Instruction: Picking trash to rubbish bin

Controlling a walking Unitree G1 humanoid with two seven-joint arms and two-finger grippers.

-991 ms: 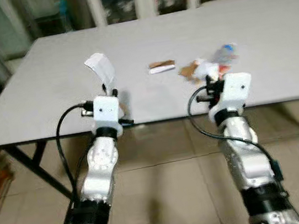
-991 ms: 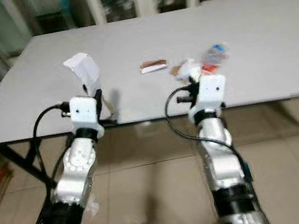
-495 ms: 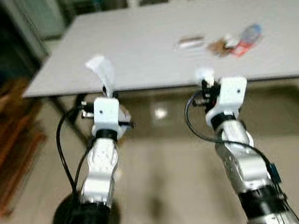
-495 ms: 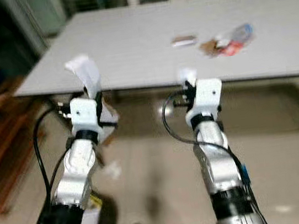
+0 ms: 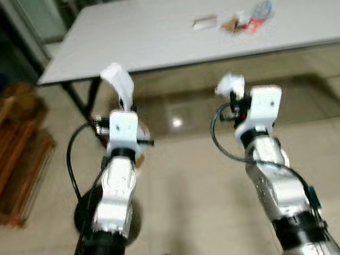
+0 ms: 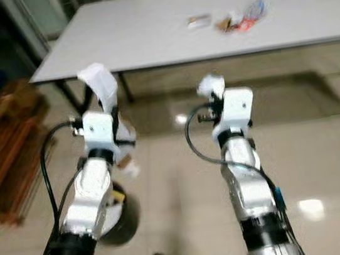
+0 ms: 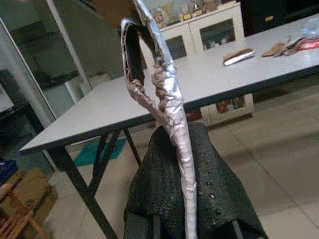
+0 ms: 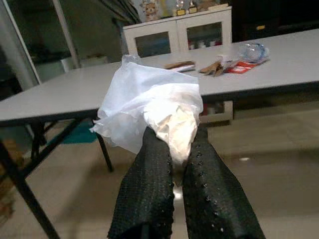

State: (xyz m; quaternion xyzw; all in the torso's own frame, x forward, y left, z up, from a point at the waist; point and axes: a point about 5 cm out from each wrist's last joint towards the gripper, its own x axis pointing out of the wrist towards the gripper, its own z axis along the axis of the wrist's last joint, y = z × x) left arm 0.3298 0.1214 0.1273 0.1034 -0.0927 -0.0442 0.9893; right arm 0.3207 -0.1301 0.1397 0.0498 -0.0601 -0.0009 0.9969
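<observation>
1. At far left, wooden slats [image 5: 2,170] lay on the tiled floor [image 5: 185,189].
2. The left claw [image 7: 172,149] was closed on a flattened foil wrapper [image 7: 167,104], held upright above the floor, in front of the table's near edge.
3. Below the left arm, a dark round rubbish bin [image 6: 116,220] stood on the floor; its contents could not be made out.
4. The right claw [image 8: 177,149] pinched a crumpled white tissue [image 8: 149,102], its fingers nearly together, also raised over the floor.
5. Beyond both claws, the grey table [image 5: 143,30] carried more trash: a small flat wrapper [image 5: 205,22], and just to its right a cluster of scraps with a crushed clear bottle [image 5: 261,9].
</observation>
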